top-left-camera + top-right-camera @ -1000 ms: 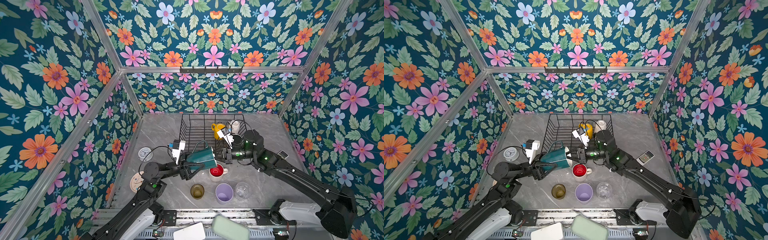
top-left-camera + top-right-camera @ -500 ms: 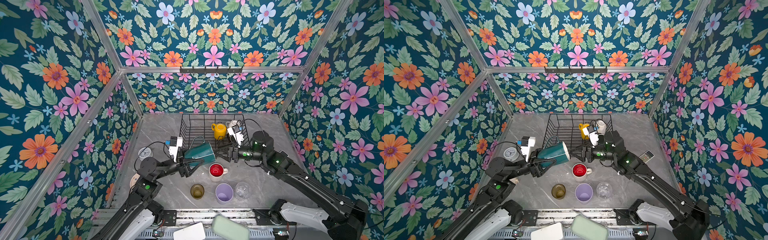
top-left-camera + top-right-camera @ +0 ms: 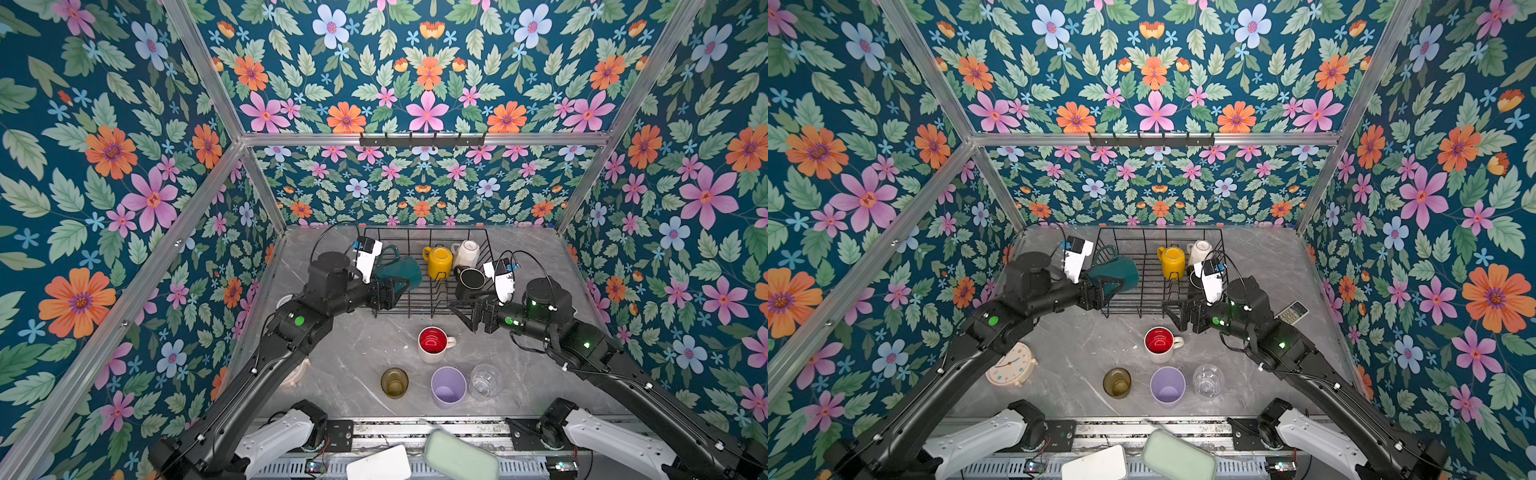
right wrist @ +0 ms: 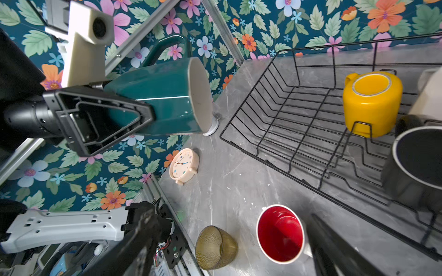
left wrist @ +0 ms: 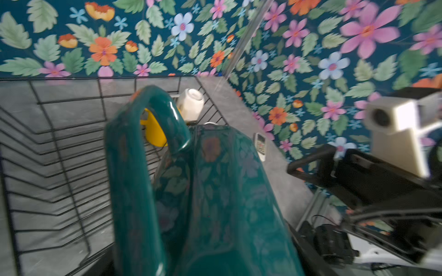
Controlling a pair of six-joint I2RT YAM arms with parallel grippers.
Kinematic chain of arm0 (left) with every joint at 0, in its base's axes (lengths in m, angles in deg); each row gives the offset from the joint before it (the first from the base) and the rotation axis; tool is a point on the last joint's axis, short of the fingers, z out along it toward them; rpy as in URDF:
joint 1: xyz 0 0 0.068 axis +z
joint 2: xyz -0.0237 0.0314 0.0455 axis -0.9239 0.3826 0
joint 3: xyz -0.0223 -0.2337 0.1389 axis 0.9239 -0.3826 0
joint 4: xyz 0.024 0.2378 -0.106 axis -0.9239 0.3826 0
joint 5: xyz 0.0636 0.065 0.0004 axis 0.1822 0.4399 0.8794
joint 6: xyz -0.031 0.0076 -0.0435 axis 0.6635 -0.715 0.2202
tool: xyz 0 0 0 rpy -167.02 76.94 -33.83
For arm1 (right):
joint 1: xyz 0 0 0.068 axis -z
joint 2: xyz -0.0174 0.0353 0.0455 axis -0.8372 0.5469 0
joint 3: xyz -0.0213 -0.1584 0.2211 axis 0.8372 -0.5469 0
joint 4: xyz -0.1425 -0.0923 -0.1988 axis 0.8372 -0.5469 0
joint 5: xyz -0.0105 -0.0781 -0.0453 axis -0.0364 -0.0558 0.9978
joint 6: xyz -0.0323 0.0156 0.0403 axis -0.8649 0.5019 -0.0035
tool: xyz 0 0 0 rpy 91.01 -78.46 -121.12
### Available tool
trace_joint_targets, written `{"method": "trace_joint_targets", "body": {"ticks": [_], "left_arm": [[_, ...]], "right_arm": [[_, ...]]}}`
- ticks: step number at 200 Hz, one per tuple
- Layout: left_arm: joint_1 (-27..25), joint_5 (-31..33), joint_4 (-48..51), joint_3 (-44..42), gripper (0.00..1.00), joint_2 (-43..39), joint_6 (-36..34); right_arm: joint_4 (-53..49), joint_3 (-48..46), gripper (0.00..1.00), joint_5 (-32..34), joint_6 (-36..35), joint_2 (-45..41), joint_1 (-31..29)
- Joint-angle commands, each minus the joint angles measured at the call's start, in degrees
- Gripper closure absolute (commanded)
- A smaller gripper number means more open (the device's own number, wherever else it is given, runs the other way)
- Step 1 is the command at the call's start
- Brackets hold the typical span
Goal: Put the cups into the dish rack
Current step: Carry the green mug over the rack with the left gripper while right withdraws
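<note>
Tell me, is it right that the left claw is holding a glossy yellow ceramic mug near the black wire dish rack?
No. The left claw holds a glossy teal ceramic mug near the black wire dish rack; both top views show it. The yellow ceramic mug stands inside the rack, untouched.

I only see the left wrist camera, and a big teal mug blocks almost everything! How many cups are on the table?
Observer: Four stand in front of the dish rack: a red-inside white mug, an olive glass, a lilac tumbler and a clear glass.
Operator: Anything hidden inside the rack?
Observer: Yes, a black mug, tilted, at its right end in a top view.
Operator: What is the other arm holding?
Observer: Nothing; the right gripper is open, near that black mug.
</note>
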Motion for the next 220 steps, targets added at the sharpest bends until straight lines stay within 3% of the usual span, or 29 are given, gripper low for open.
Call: {"method": "trace_joint_targets", "body": {"ticks": [1, 66, 170, 220], "left_arm": [[0.05, 8.39, 7.20, 5.64, 1.00, 5.33, -6.40], [0.74, 20.49, 18.06, 22.14, 1.00, 24.53, -12.52], [4.42, 21.70, 24.70, 40.43, 1.00, 45.75, -17.58], [4.67, 26.77, 26.28, 46.90, 1.00, 54.38, -18.57]], "right_arm": [[-2.17, -0.37, 0.05, 3.33, -0.70, -0.77, -0.04], [-5.18, -1.24, 0.04, 4.93, -1.14, -2.61, -0.04], [-8.58, -3.68, 0.03, 6.13, -1.32, -6.58, -0.06], [-8.78, -5.24, 0.03, 6.42, -0.64, -8.25, -0.10]]}}
